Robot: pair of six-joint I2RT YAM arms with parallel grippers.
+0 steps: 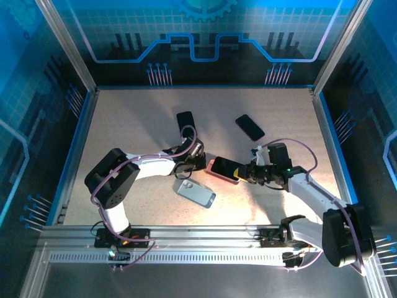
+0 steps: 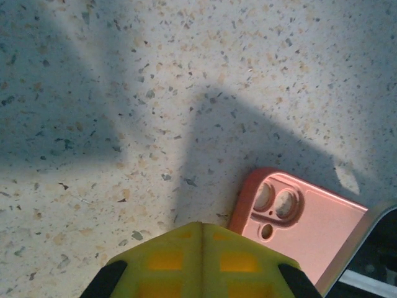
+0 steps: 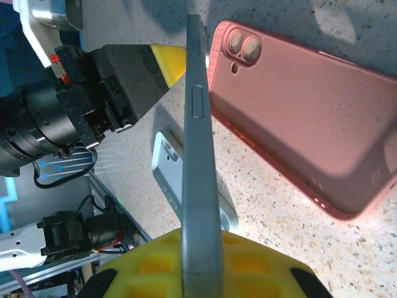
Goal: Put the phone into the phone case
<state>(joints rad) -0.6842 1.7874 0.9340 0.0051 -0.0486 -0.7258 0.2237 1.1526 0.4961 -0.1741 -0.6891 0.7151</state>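
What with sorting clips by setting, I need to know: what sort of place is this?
Likely a robot lab test cell: a speckled tabletop walled by aluminium posts and blue circuit-print panels, two arms bolted to a slotted rail, the right gripper holding a phone beside a pink phone case.

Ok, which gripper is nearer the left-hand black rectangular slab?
Left. The left gripper sits close on the near side of the black rectangular slab; the right gripper is farther right, holding the black-screened phone.
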